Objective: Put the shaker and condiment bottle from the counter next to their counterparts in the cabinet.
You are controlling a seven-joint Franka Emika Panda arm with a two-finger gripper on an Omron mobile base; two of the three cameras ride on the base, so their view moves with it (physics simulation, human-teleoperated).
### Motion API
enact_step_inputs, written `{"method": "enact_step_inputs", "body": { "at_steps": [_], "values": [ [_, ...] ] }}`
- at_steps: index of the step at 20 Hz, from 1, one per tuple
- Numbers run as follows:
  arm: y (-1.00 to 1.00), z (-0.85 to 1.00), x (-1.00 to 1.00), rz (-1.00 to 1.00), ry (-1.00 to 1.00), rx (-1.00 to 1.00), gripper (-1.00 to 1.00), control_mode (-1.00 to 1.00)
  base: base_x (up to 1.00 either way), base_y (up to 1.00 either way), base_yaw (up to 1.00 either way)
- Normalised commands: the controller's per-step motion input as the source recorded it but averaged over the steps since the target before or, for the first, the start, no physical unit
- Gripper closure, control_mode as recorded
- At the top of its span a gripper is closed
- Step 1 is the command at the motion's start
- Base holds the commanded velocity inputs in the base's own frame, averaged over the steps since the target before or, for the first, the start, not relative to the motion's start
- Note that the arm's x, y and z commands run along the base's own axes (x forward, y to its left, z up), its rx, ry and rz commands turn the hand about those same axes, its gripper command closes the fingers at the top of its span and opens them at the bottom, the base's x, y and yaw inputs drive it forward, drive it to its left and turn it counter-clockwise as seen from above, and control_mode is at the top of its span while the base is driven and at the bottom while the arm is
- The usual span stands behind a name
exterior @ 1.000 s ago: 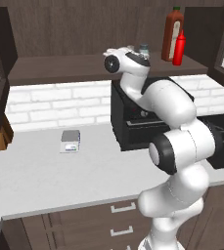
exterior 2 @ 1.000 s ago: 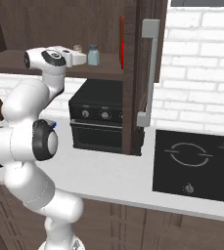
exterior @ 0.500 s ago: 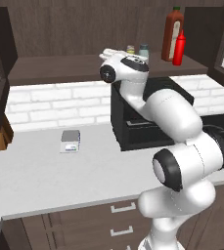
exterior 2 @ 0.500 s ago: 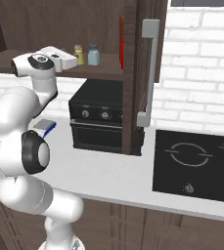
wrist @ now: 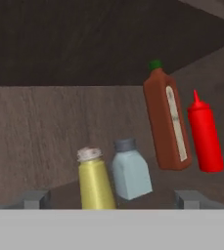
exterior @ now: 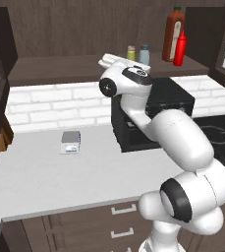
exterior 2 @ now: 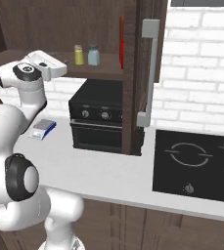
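The yellow-olive shaker stands upright on the cabinet shelf, touching nothing but the board. It is close beside the pale blue-grey shaker. To their right the red condiment bottle stands next to the tall red-brown sauce bottle. From the left base the same row reads shaker, blue-grey shaker, sauce bottle, condiment bottle. My gripper is open and holds nothing. It hangs just in front of the two shakers, a little left of them.
A black countertop oven sits under the shelf. A small grey scale lies on the white counter to its left. The open cabinet door with a grey handle hangs right of the shelf, and a cooktop lies beyond it.
The jaws have opened and let go of the yellow shaker, which now stands alone on the shelf. The hand has drawn back and to the left, away from it.
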Motion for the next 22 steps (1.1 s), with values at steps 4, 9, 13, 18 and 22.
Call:
{"method": "enact_step_inputs", "body": {
  "at_steps": [4, 9, 13, 18, 22],
  "values": [
    [0.26, 0.09, -0.56, 0.05, 0.02, 0.11, -1.0, -1.0, 0.0, 0.0, 0.0],
    [0.17, 0.01, -0.61, 0.07, 0.0, 0.09, -1.0, -1.0, 0.0, 0.0, 0.0],
    [0.0, 0.0, -0.79, 0.08, 0.0, 0.04, -1.0, -1.0, 0.0, 0.0, 0.0],
    [0.0, 0.0, -0.84, 0.09, 0.0, 0.07, -1.0, -1.0, 0.0, 0.0, 0.0],
    [0.0, 0.0, -0.94, 0.09, 0.0, 0.08, -1.0, -1.0, 0.0, 0.0, 0.0]
  ]
}}
